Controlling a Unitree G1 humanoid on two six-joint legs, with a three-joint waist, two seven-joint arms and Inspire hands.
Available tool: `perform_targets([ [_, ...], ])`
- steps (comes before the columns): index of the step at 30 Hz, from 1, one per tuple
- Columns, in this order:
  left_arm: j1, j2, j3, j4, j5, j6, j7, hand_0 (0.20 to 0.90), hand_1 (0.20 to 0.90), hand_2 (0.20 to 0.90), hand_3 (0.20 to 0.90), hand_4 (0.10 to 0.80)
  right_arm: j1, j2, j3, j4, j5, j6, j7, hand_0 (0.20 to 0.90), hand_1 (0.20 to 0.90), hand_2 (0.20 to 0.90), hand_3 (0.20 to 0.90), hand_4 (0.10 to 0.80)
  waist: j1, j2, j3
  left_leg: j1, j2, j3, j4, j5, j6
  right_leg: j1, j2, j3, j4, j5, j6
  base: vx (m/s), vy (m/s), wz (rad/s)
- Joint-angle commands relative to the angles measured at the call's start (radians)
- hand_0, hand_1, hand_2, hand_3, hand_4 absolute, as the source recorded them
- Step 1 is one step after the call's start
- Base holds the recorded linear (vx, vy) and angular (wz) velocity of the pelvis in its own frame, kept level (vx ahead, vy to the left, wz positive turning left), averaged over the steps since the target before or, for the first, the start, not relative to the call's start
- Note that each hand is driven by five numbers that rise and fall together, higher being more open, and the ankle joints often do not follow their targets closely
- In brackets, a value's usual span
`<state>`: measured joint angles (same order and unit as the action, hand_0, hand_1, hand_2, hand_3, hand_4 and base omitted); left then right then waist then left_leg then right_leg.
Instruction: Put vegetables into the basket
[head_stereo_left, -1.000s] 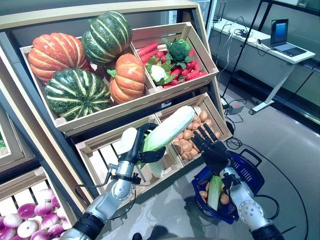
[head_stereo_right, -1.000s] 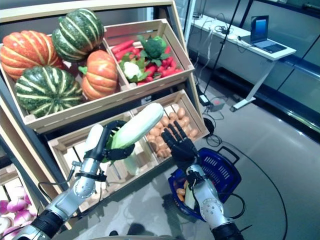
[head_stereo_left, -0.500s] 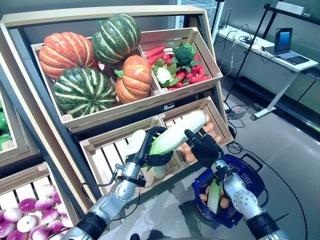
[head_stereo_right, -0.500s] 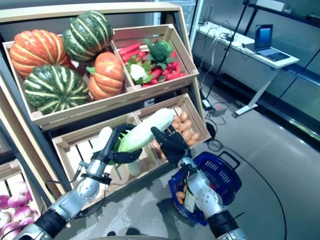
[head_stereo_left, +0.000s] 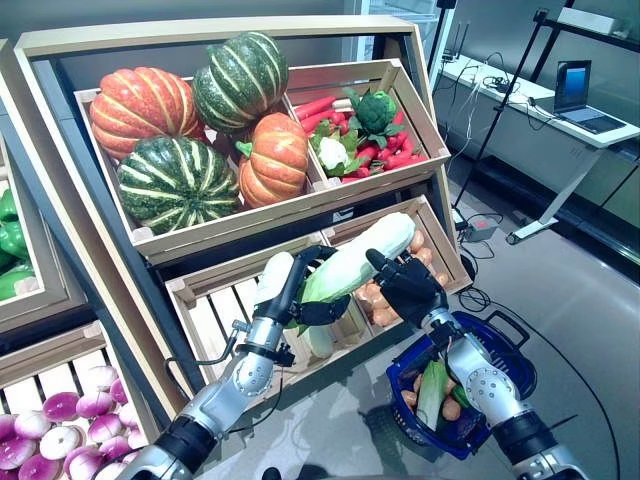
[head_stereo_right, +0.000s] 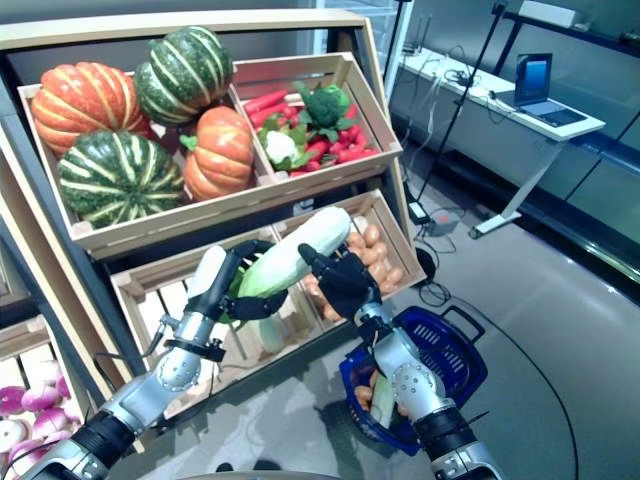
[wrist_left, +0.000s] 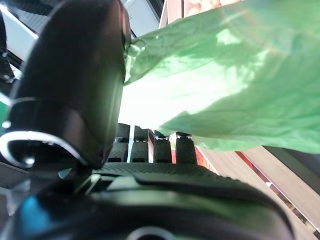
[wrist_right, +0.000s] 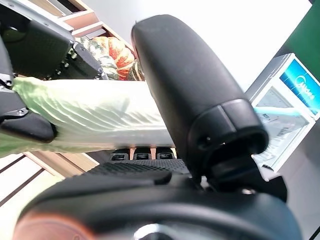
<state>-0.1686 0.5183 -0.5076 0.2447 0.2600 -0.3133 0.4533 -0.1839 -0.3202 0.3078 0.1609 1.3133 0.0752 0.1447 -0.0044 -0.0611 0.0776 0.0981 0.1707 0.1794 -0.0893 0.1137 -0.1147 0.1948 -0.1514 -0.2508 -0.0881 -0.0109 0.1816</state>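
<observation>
The left robot hand (head_stereo_left: 290, 290) clasps the long cabbage and the open right robot hand (head_stereo_left: 408, 285) rests against it.

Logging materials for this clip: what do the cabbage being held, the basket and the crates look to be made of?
The napa cabbage, held by the left hand with the right hand on it, looks like smooth moulded plastic or foam with an even sheen; it may be a replica. The basket looks like glossy blue plastic lattice. The crates look like unfinished pale wood slats with visible grain.
</observation>
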Motion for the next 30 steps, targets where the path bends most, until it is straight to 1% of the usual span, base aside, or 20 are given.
perform_targets([
  [1,-0.215,-0.050,-0.099,-0.060,0.002,-0.175,-0.023,0.300,0.300,0.300,0.300,0.400,-0.212,0.091,0.006,-0.028,0.058,0.006,0.061,0.900,0.900,0.900,0.900,0.800,0.023,-0.003,-0.038,0.034,0.025,-0.021,0.002,-0.109,-0.007,-0.025,-0.054,0.003,0.010,0.037,-0.009,0.000,0.000,0.00],
  [2,-0.219,-0.052,-0.103,-0.063,-0.009,-0.178,-0.024,0.300,0.300,0.300,0.300,0.400,-0.213,0.090,0.006,-0.011,0.053,-0.004,0.054,0.900,0.900,0.900,0.900,0.800,0.023,-0.003,-0.039,0.033,0.025,-0.021,0.002,-0.109,-0.007,-0.025,-0.054,0.002,0.009,0.038,-0.009,0.000,0.000,0.00],
  [3,-0.220,-0.056,-0.105,-0.066,-0.032,-0.181,-0.029,0.300,0.300,0.300,0.300,0.400,-0.214,0.092,0.004,0.005,0.048,-0.021,0.044,0.356,0.356,0.356,0.356,0.438,0.023,-0.003,-0.039,0.034,0.025,-0.021,0.002,-0.109,-0.007,-0.024,-0.054,0.001,0.009,0.039,-0.009,0.000,0.000,0.00],
  [4,-0.219,-0.058,-0.105,-0.075,-0.056,-0.182,-0.040,0.300,0.300,0.300,0.300,0.400,-0.212,0.094,0.001,0.019,0.038,-0.041,0.041,0.300,0.300,0.300,0.300,0.400,0.023,-0.003,-0.039,0.034,0.025,-0.022,0.002,-0.109,-0.007,-0.023,-0.054,0.001,0.009,0.039,-0.009,0.000,0.000,0.00],
  [11,-0.200,-0.068,-0.106,-0.127,-0.119,-0.209,-0.097,0.300,0.300,0.300,0.300,0.400,-0.203,0.111,-0.026,0.050,0.027,-0.098,0.027,0.300,0.300,0.300,0.300,0.400,0.026,-0.001,-0.031,0.036,0.024,-0.025,0.002,-0.110,-0.006,-0.024,-0.056,-0.001,0.011,0.042,-0.008,0.000,0.000,0.00],
  [16,-0.191,-0.072,-0.115,-0.153,-0.125,-0.217,-0.110,0.300,0.300,0.300,0.300,0.400,-0.211,0.114,-0.039,0.055,0.017,-0.134,0.009,0.300,0.300,0.300,0.300,0.400,0.027,-0.001,-0.027,0.035,0.023,-0.025,0.002,-0.111,-0.005,-0.024,-0.056,0.001,0.011,0.042,-0.009,0.000,0.000,0.00],
  [21,-0.187,-0.068,-0.123,-0.167,-0.129,-0.192,-0.093,0.300,0.300,0.300,0.300,0.400,-0.216,0.110,-0.051,0.053,0.016,-0.164,-0.009,0.300,0.300,0.300,0.300,0.400,0.024,-0.001,-0.025,0.039,0.022,-0.021,0.002,-0.112,-0.004,-0.023,-0.055,0.004,0.012,0.042,-0.009,0.000,0.000,0.00],
  [25,-0.179,-0.065,-0.116,-0.167,-0.129,-0.184,-0.092,0.300,0.300,0.300,0.300,0.400,-0.209,0.107,-0.063,0.048,0.017,-0.174,-0.009,0.300,0.300,0.300,0.300,0.400,0.023,-0.002,-0.025,0.040,0.024,-0.020,0.002,-0.111,-0.004,-0.024,-0.056,0.005,0.012,0.043,-0.008,0.000,0.000,0.00],
  [30,-0.163,-0.059,-0.100,-0.144,-0.125,-0.150,-0.084,0.300,0.300,0.300,0.300,0.400,-0.195,0.092,-0.080,0.030,-0.023,-0.213,-0.008,0.300,0.300,0.300,0.300,0.400,0.018,0.000,-0.025,0.037,0.026,-0.015,0.002,-0.110,-0.004,-0.030,-0.055,0.010,0.010,0.045,-0.007,0.000,0.000,0.00],
])
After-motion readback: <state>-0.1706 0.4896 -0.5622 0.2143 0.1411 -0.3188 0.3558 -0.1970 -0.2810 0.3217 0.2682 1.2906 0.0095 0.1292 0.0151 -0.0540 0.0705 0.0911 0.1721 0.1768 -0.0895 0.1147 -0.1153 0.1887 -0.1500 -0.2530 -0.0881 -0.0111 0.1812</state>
